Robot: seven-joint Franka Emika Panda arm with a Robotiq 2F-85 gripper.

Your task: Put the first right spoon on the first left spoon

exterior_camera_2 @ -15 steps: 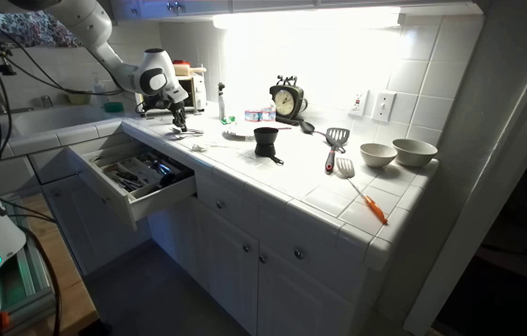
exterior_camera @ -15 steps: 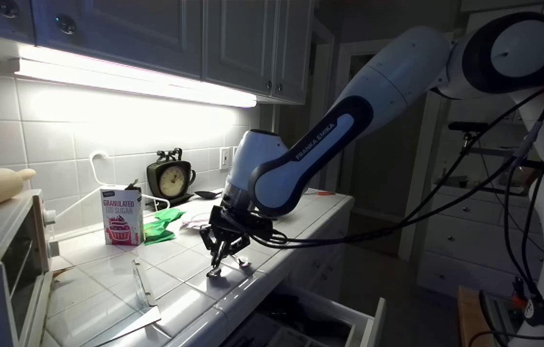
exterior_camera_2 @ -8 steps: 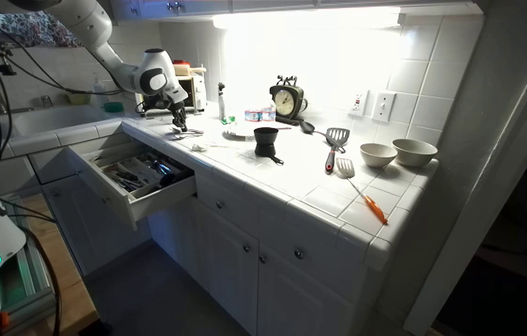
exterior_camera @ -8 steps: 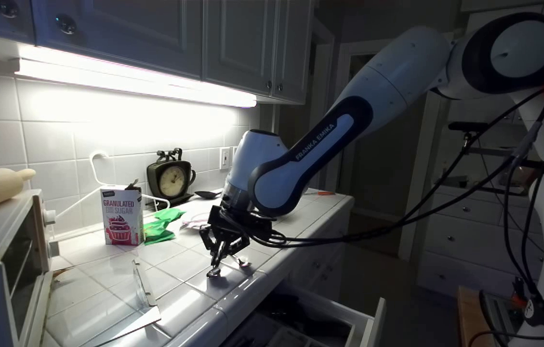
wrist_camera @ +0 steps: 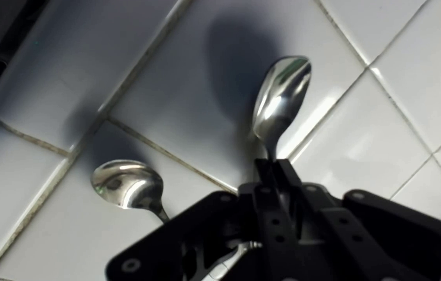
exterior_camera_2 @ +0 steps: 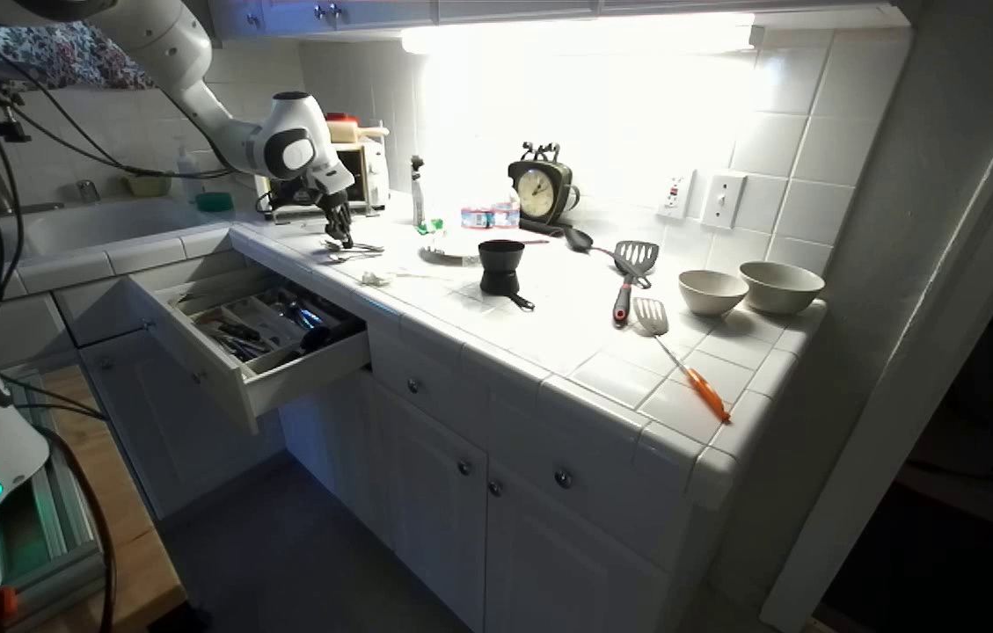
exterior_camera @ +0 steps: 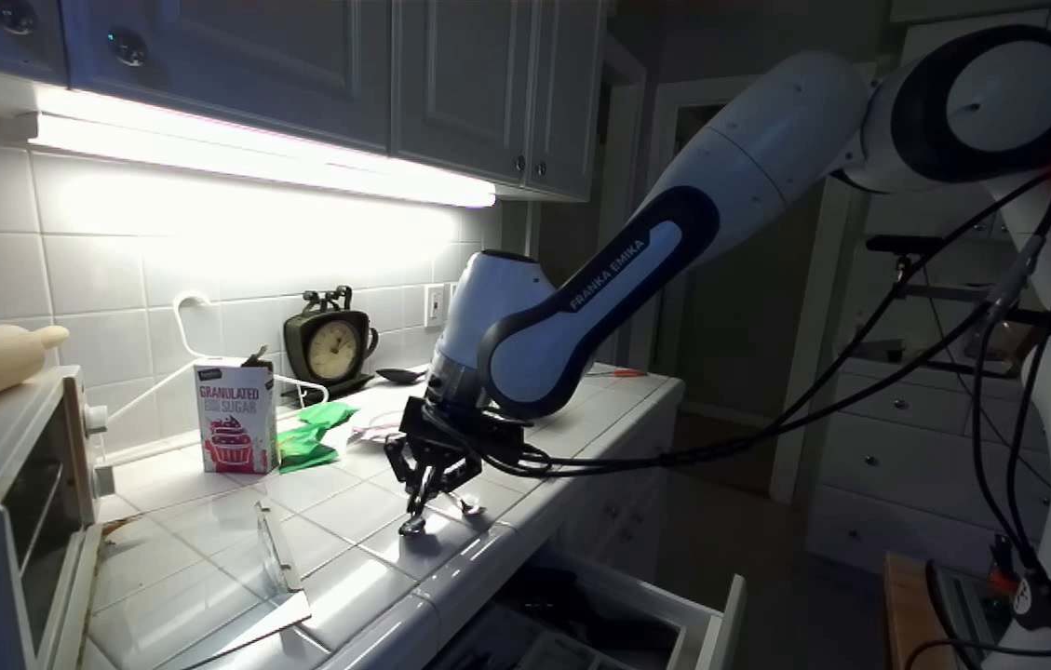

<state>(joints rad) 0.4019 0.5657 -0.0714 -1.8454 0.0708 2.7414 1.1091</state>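
White-tiled counter, my hand over it, pinched narrow at the neck of the held spoon; other spoon nearby. Release step, I judge; next: open the fingers, let the held spoon go.

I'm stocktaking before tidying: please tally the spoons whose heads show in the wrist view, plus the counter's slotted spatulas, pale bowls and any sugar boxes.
Spoons: 2
Spatulas: 2
Bowls: 2
Sugar box: 1
Total: 7

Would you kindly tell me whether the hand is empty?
No, in the wrist view the hand pinches a spoon by its neck.
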